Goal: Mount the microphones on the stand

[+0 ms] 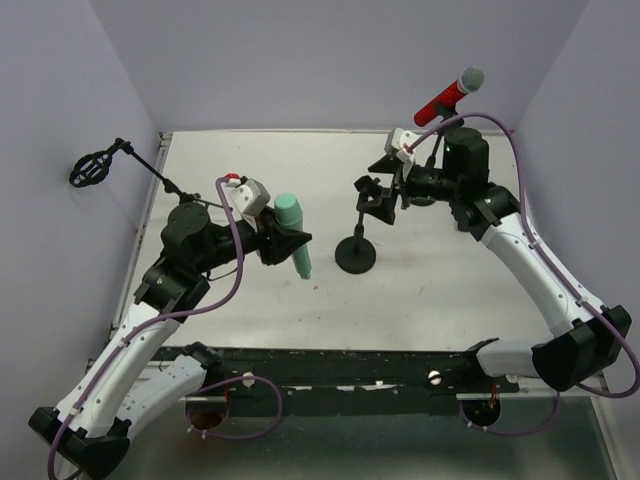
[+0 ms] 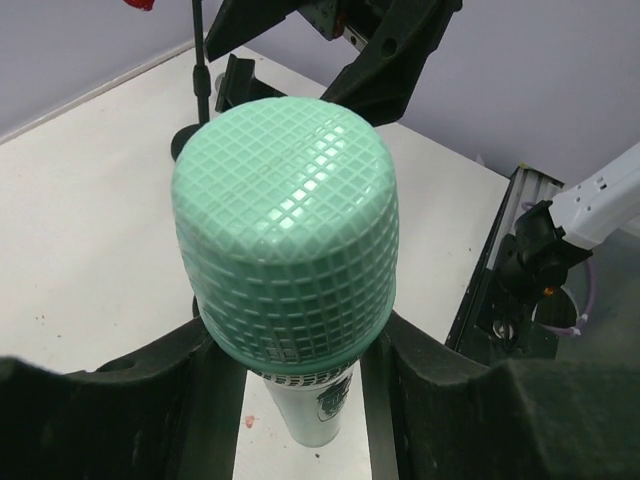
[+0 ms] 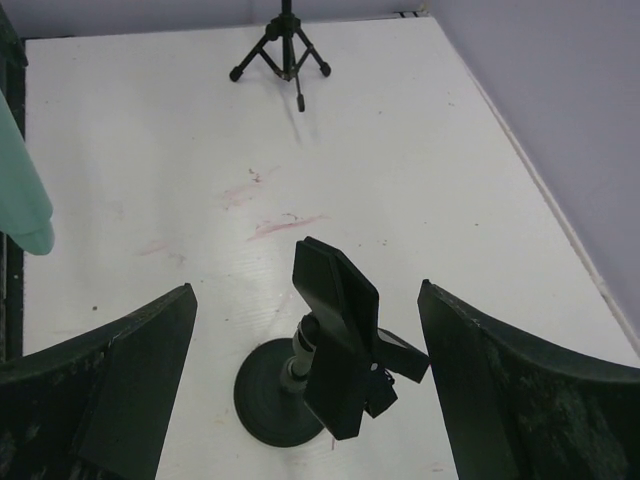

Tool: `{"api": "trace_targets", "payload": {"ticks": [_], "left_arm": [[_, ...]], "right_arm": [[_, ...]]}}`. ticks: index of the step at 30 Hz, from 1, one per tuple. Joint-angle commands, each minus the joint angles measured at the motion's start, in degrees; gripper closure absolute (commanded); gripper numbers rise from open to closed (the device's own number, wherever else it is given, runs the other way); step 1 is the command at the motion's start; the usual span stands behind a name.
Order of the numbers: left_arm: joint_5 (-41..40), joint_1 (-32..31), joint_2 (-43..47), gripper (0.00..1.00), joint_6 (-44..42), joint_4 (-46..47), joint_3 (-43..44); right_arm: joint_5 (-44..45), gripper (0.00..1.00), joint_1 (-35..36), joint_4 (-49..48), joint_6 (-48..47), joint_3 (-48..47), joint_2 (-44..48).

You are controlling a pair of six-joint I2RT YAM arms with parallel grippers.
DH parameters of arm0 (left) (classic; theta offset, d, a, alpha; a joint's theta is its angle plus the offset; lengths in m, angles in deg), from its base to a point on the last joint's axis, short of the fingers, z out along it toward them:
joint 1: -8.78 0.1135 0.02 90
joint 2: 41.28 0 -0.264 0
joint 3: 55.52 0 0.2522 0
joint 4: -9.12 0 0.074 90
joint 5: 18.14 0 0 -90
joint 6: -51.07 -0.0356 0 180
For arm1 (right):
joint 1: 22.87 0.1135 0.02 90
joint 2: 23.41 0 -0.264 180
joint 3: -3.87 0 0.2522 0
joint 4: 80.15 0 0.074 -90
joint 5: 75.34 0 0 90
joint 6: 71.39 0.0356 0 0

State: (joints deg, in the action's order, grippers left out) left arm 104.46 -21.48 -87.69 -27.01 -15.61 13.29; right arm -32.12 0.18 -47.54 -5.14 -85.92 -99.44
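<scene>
My left gripper [image 1: 284, 243] is clamped on the all mint-green handheld mic w/ grid-pattern head [image 1: 292, 232]. In the left wrist view the black fingers [image 2: 170, 400] press both sides of its barrel just under the head, jaws closed down to the barrel's width. The mic is roughly upright w/ a slight lean, head up toward the wrist cam and tail end down. The tail looks clear of the white tabletop [image 1: 430, 290]. It hangs just left of the short black desk stand w/ round base [image 1: 355, 255], not touching it.

My right gripper [image 1: 380, 195] is spread wide w/ nothing in it. In the right wrist view its two fingers [image 3: 130, 390] flank the stand's black plastic clip [image 3: 340, 330], w/ a gap on each side and no contact I can see. The clip sits tilted on top of the thin post, above the round base.

The red mic w/ silver mesh head [image 1: 445, 97] is at the far right behind the right arm, slanted, head up and away from me. A black clip on a thin stand post carries it, partly hidden by the arm.

Far left: a black tripod stand w/ boom arm [image 1: 165, 183], near the table's left edge. The boom carries a black wire cage mount [image 1: 90, 168] out past that edge, by the wall.
</scene>
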Motion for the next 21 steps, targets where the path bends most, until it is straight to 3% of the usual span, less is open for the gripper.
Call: {"api": "trace_targets", "payload": {"ticks": [1,10,21], "left_arm": [[-2.9,-0.2,3.5,1.0,2.8,3.0,-2.3],[-5.3,-0.2,6.1,1.0,5.2,2.8,-4.9],[-6.1,-0.3,5.9,1.0,6.5,2.5,-4.9]], "right_arm": [[12.0,0.0,3.5,-3.2,-2.4,2.2,2.5],[26.0,0.02,9.5,-6.6,-6.0,5.5,5.0],[29.7,0.1,14.0,-6.4,-7.4,6.2,6.2]]}}
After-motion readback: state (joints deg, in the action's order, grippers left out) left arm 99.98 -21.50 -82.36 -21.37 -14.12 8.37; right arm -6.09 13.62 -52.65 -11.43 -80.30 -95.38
